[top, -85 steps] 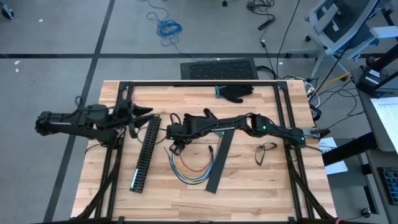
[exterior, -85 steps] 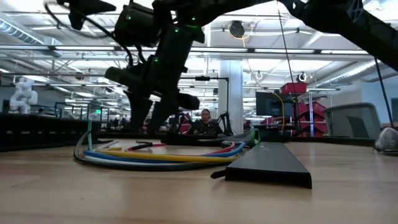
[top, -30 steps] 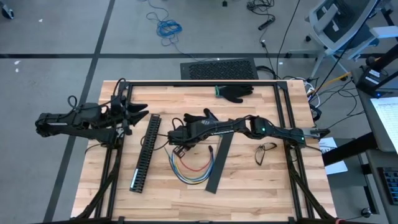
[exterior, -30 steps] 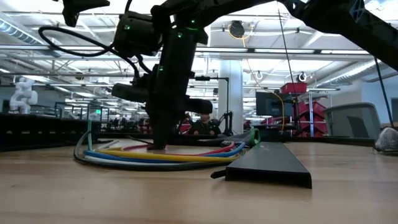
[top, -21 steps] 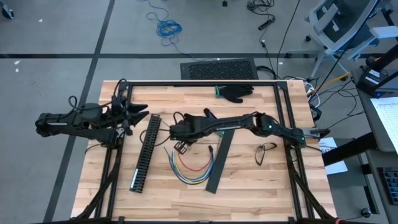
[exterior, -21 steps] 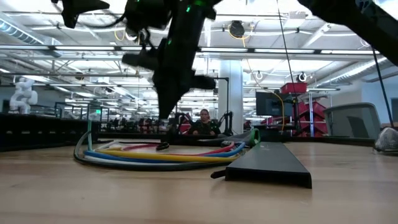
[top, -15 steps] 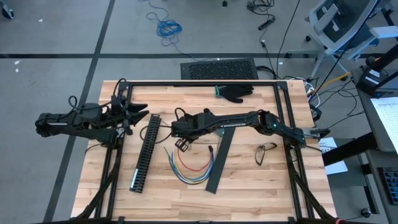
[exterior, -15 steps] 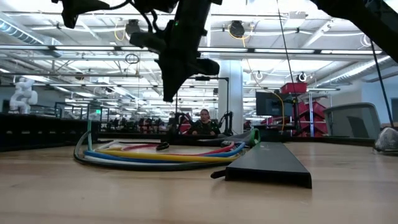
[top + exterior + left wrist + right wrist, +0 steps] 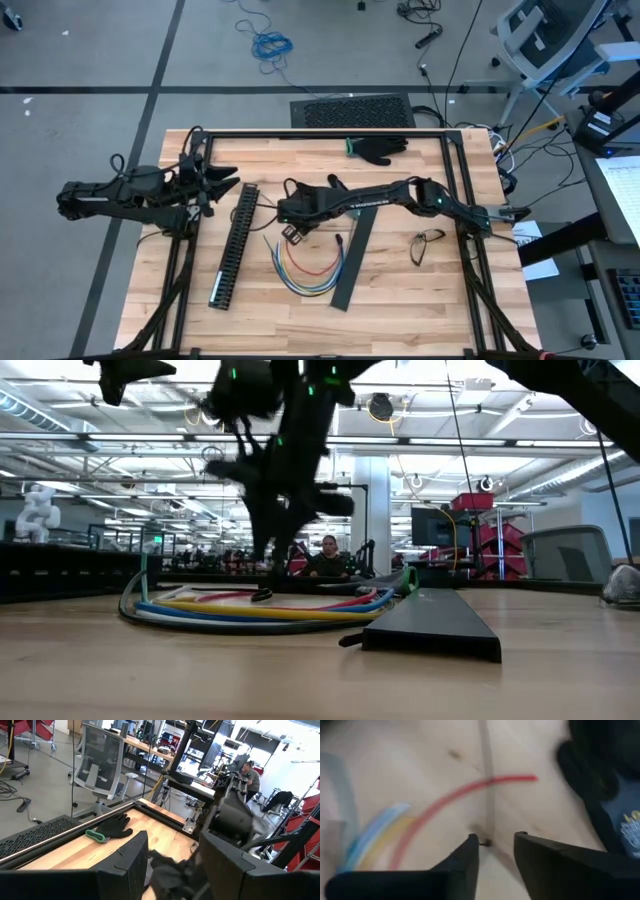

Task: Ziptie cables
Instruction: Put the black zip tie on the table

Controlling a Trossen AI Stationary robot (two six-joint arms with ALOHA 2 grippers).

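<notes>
Raised off the cables [image 9: 308,268] since approx. 1 s ago, when its tips were down among the wires, the right hand [image 9: 293,233] is now seen hovering just above the loop's upper end, near the desk [image 9: 400,300] centre; its fingers [image 9: 457,865] are parted by a narrow gap w/ nothing between them, a red wire and a thin dark strip being seen on the wood beyond. No change is seen in the cables: the red, yellow, blue and green wires lie in a U-shaped loop flat on the desk, between the black slotted duct [image 9: 233,245] and the flat black strip [image 9: 352,260], just beside the latter. In the low view the bundle [image 9: 260,610] lies to the left of the strip [image 9: 430,625]. The left hand [image 9: 222,181] is held over the desk's left edge, well apart from the wires, fingers [image 9: 125,865] apart and empty. 1 black glove [image 9: 380,148] lies at the far edge, and glasses [image 9: 428,243] lie to the right.
</notes>
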